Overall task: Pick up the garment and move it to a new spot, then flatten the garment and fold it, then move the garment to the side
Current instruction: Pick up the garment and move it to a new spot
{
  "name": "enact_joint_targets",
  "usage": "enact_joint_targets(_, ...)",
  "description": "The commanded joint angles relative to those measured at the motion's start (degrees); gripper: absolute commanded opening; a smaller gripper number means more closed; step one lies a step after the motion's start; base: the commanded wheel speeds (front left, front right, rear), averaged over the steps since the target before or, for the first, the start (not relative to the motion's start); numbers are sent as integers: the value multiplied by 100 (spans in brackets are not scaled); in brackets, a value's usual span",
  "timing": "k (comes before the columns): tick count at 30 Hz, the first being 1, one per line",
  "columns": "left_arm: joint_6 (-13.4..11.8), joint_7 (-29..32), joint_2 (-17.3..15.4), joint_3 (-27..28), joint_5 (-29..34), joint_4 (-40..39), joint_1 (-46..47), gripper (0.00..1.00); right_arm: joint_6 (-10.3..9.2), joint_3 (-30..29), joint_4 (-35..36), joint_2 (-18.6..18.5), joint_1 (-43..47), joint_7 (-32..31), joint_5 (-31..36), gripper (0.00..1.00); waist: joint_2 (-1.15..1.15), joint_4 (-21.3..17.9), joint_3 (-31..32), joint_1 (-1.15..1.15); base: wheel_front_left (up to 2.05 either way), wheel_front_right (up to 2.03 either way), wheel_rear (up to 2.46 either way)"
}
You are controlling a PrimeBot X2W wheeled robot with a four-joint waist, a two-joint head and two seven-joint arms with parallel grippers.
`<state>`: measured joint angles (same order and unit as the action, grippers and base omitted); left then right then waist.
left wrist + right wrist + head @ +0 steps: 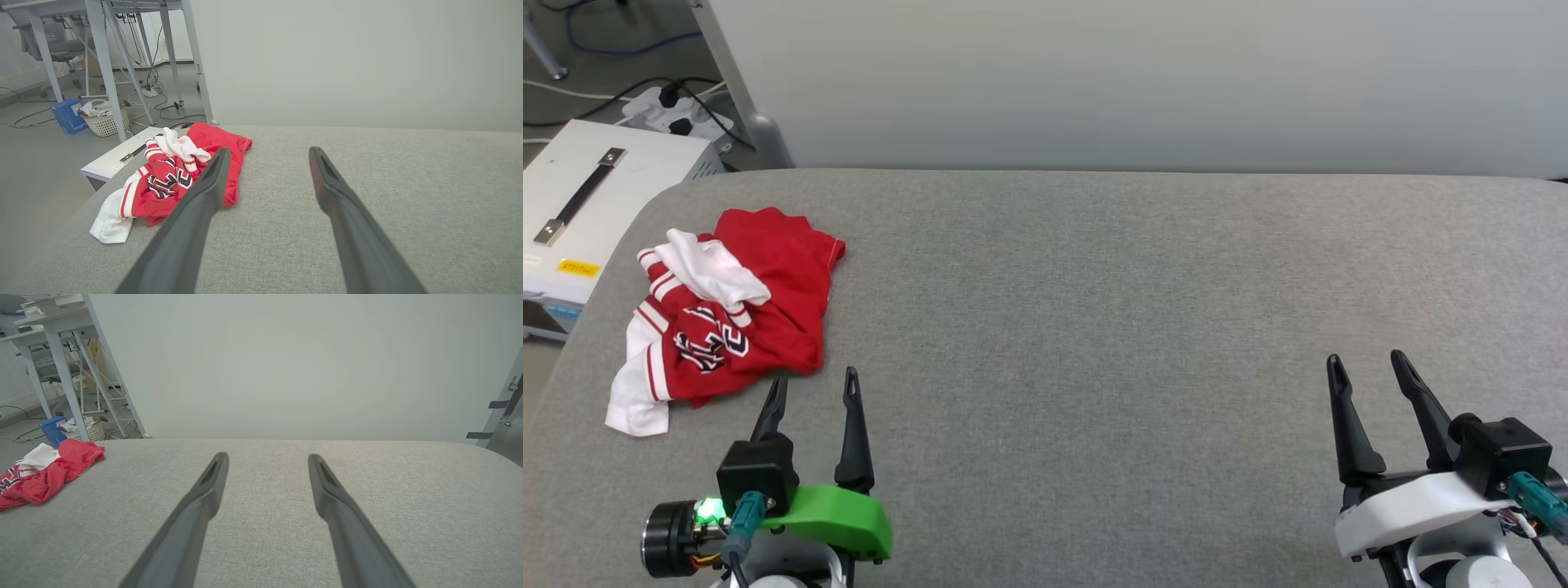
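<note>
The desk [1094, 327] is covered in grey woven cloth, matt and slightly coarse, its weave plain to see. The garment [784, 269] is soft jersey cloth, matt and crumpled into folds; the red body and white sleeves both look smooth, and the black lettering lies flat on the fabric. The left end effector [815, 377] has dark, plastic-looking fingers [196, 212] with a faint sheen, and a smooth green plastic cover [837, 510] behind them. The right end effector [1365, 357] has dark fingers [192, 522] of the same finish and a smooth white plastic shell [1409, 502]. The white box [629, 163] beside the desk looks smooth and painted; its handle [582, 196] is a black strap with shiny metal ends. The wall panel [1135, 82] is plain and matt.
</note>
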<state>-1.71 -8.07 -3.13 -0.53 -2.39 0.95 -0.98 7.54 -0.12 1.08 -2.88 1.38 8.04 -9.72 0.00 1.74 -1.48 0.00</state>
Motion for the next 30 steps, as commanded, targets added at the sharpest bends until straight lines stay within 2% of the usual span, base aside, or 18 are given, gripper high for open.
enact_joint_targets(1,-40,-55,13,18,-55,-6,97,100,-3,26,17,0,47,66,5,100,0,77,-38,0,0,0,0)
enact_joint_targets(30,-125,-400,20,294,-490,89,197,100,-4,492,88,0,-54,407,312,100,0,1640,-345,0,0,0,0)
